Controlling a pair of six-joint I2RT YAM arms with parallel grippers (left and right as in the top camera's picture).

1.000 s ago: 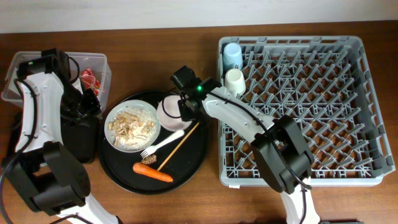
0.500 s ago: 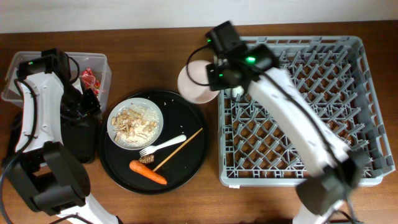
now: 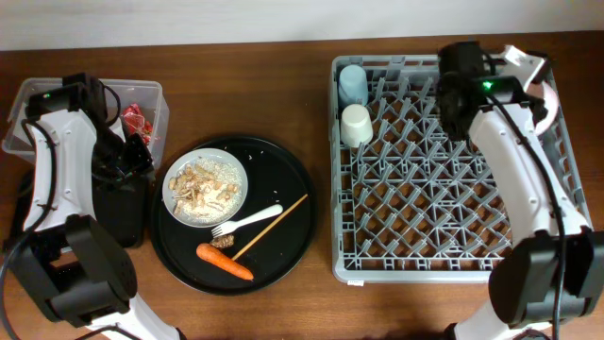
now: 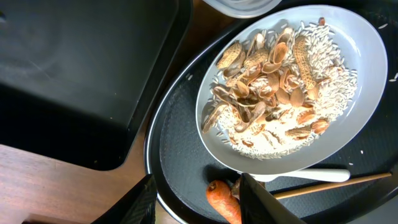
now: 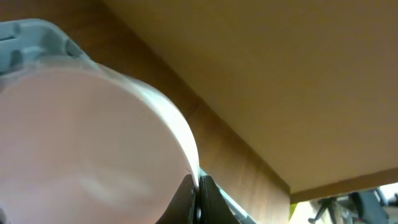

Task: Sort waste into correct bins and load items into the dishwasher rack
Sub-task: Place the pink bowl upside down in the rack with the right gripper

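Item one, the right fingers [image 5: 185, 208]: we find them clamped on the rim of the white bowl [image 5: 93, 137], which rises tilted from their tips at the far right corner of the dishwasher rack [image 3: 444, 217]. Item two, the left fingers [image 4: 140, 202]: parted, empty; beyond their tips lies the white plate [image 4: 348, 143] of food scraps [image 4: 267, 87], not touching.

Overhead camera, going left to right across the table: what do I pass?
clear box → white plate → chopstick → cream cup → white bowl
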